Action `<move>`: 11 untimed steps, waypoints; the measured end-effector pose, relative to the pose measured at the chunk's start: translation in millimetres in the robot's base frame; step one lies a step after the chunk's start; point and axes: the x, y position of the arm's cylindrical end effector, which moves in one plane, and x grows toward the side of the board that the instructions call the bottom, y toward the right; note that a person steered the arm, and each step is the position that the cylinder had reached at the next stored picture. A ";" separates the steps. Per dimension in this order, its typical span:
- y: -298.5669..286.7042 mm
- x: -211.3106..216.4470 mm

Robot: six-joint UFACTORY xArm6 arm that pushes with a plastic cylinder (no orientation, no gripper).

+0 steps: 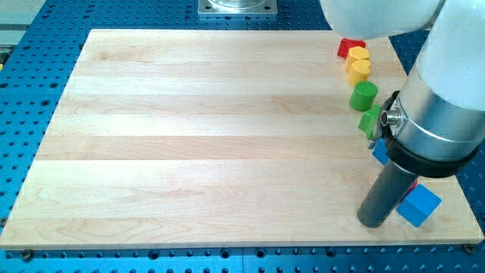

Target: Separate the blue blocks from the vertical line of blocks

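Landmark is the blue cube near the board's bottom-right corner: my tip sits on the wood just to its left, close beside it, contact not clear; it's a bare rod, no jaws to open or close. A second blue block, shape unclear, peeks out up and left of the cube, mostly hidden behind the arm. Above that the line runs toward the view's top: green block, green cylinder, two yellow blocks, red block, all well clear of the cube.
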 end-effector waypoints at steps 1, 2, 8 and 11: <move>0.0 -3.7; -0.1 -1.4; 103.8 -4.7; 94.4 -65.8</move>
